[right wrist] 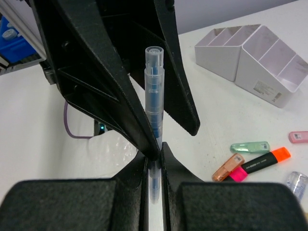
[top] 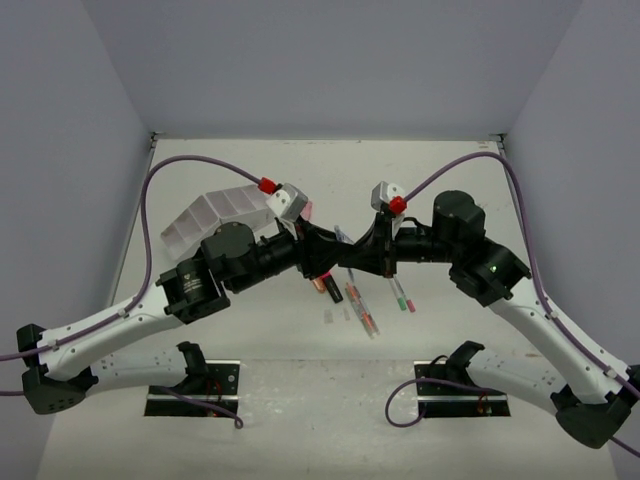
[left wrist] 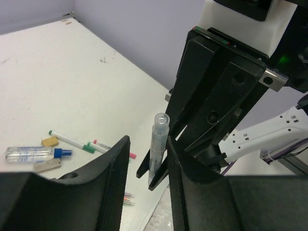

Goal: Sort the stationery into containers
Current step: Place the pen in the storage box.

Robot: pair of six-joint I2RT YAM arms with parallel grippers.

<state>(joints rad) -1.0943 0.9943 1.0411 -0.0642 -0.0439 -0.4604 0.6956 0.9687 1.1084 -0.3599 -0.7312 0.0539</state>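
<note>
Mid-air at centre — right hand [right wrist: 154,158] pinches one clear pen [right wrist: 154,86]; left hand [left wrist: 147,143] wide around it.

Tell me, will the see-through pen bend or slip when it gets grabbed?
Probably stiff: the pen stands straight though the right gripper pinches only one end. Its smooth, round plastic barrel looks slippery, so it might slide in a loose grip and would likely roll if set down.

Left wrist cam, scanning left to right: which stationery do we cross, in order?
blue-capped clear tube → green-ended white marker → pink-tipped pen → clear pen, standing upright
</note>
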